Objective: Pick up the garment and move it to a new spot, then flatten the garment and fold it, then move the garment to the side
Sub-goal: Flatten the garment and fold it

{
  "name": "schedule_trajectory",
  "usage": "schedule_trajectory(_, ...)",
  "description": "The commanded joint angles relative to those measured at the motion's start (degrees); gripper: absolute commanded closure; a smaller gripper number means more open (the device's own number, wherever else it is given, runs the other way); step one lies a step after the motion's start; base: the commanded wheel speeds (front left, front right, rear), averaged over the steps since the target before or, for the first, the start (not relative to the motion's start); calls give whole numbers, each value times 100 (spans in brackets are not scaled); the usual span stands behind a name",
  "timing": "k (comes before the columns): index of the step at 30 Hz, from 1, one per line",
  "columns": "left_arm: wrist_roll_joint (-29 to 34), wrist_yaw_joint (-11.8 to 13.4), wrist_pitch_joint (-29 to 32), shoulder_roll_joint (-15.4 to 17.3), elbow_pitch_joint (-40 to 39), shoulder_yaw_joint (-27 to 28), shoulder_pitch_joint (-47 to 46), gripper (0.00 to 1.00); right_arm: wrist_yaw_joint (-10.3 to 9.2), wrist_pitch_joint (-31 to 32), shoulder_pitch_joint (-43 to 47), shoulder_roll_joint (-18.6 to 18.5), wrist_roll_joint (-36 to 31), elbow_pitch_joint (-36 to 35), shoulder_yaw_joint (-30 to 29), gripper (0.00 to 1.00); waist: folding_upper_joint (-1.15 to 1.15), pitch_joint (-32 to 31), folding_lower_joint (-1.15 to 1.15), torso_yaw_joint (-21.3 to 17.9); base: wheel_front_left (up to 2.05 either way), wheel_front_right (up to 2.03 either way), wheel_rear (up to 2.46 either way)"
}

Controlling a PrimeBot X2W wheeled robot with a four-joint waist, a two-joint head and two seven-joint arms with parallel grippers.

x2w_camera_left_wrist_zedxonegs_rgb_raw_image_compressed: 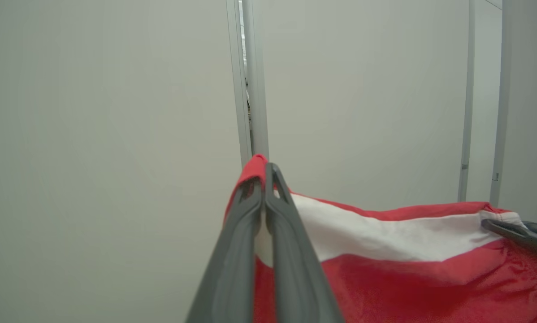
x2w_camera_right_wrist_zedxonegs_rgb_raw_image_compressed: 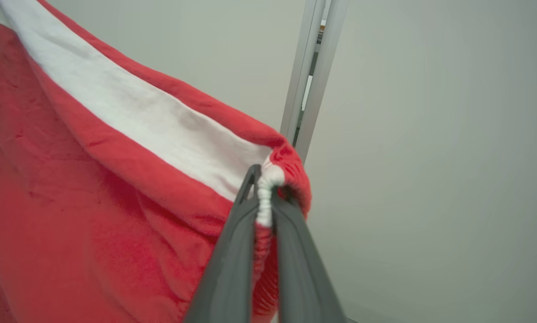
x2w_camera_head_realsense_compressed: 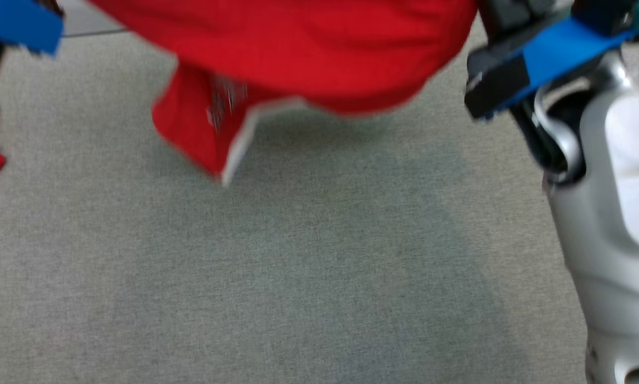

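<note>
Left gripper (x2w_camera_left_wrist_zedxonegs_rgb_raw_image_compressed: 265,179): closed on red top edge of garment (x2w_camera_left_wrist_zedxonegs_rgb_raw_image_compressed: 385,278), cloth pinched between fingertips
Right gripper (x2w_camera_right_wrist_zedxonegs_rgb_raw_image_compressed: 264,188): closed on gathered white edge at opposite corner of same garment
Garment position: held aloft between both grippers, white band stretched from one grip to other (lettering on hanging part, blurred)
Head view: red cloth spans top of frame, one flap with white trim hanging lowest over grey fabric surface (x2w_camera_head_realsense_compressed: 319,277); contact with surface cannot be told
Pale right forearm (x2w_camera_head_realsense_compressed: 613,224) at right edge
</note>
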Motion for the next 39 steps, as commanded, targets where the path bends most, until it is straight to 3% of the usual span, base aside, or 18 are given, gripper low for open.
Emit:
schedule_trajectory(1,95,-50,-153,-74,191,-11,-342,100,0,-205,-366,58,-151,229,-63,100,0,197,-2,115,0,0,0)
schedule_trajectory(8,100,-199,-777,-494,845,-231,-1048,100,1,-1016,-1321,411,-453,1391,-449,100,0,619,-2,262,0,0,0)
schedule_trajectory(15,-112,-236,-1468,-596,1003,-524,93,100,0,-1767,-739,504,-436,2493,-248,100,0,845,-2,391,0,0,0)
schedule_trajectory(22,-267,-221,-2159,-576,741,-620,1670,100,1,-2368,208,521,-51,3051,4,100,0,531,-2,401,0,0,0)
schedule_trajectory(31,-31,183,-2377,-641,-419,-352,3696,100,1,-2514,1844,520,193,2307,56,100,0,-499,-2,462,0,0,0)
schedule_trajectory(39,32,801,-2158,-237,-2116,-375,5504,100,1,-2226,3872,518,140,430,-202,100,0,-1152,-2,419,0,0,0)
